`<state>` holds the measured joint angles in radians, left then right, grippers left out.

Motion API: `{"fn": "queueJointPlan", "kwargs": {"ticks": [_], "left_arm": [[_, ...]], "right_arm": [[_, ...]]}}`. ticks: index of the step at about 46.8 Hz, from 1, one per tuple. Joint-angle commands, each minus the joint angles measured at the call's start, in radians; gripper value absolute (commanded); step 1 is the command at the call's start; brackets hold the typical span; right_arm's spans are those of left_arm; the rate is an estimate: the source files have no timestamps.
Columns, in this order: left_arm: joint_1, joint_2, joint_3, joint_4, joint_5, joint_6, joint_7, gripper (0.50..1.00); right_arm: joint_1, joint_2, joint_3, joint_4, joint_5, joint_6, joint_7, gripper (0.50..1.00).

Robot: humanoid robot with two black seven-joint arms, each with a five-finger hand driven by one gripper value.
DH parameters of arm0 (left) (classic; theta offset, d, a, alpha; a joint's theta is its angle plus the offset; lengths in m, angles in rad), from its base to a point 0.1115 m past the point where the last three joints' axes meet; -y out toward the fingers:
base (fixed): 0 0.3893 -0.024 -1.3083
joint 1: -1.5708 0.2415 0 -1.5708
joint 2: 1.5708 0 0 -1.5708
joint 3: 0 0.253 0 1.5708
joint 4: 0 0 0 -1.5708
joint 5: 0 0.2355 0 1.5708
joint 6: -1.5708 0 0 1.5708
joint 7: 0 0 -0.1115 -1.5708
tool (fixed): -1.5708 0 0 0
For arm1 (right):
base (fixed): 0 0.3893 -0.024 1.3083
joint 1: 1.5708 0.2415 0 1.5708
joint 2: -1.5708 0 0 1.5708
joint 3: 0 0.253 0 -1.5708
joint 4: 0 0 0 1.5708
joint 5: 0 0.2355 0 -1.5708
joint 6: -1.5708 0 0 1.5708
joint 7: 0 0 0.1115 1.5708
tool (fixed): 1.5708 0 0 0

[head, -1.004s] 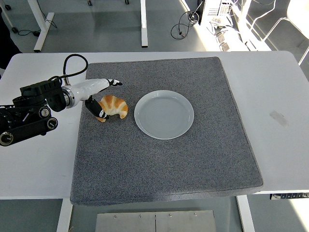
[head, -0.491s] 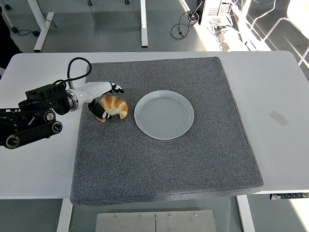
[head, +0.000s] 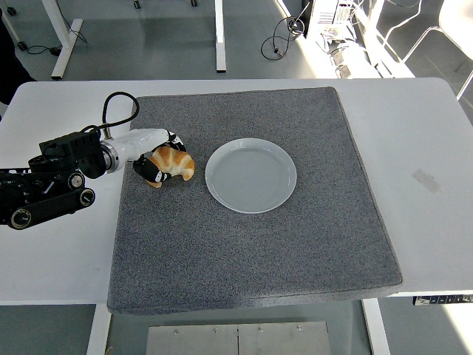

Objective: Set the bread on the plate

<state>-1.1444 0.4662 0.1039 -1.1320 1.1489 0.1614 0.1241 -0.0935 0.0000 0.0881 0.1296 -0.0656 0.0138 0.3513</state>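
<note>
Our left hand [head: 154,164] wraps its fingers around the bread [head: 174,163], whose plate [head: 251,175] lies just to the right.

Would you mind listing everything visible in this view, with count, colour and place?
croissant: one, golden brown, on the mat left of the plate, in the left hand's fingers.
plate: one, white, empty, near the mat's centre.
mat: one, grey, covering most of the table.
table: one, white, under the mat.
tape mark: one, pale, on the table right of the mat.
desk legs: white, on the floor beyond the table.
cables: dark, on the floor at top right.
left hand: one, white with black fingers, closed around the croissant's left end.
</note>
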Motion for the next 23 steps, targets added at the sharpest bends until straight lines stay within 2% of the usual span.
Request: {"fn": "queueJointPlan", "kwargs": {"ticks": [1,6,23], "left_arm": [[0.0,0.0,-0.001,0.002,-0.003,0.0,-0.001,0.651],[-0.001,0.003,-0.007,0.002,-0.008,0.0,0.0,0.636],[-0.05,0.012,-0.049,0.0,-0.015,0.0,0.0,0.634]], "right_arm": [[0.0,0.0,0.001,-0.001,0.0,0.0,0.0,1.0],[0.0,0.0,0.001,0.001,0.001,0.0,0.0,1.0],[0.0,0.0,-0.001,-0.001,0.0,0.0,0.0,1.0]]}}
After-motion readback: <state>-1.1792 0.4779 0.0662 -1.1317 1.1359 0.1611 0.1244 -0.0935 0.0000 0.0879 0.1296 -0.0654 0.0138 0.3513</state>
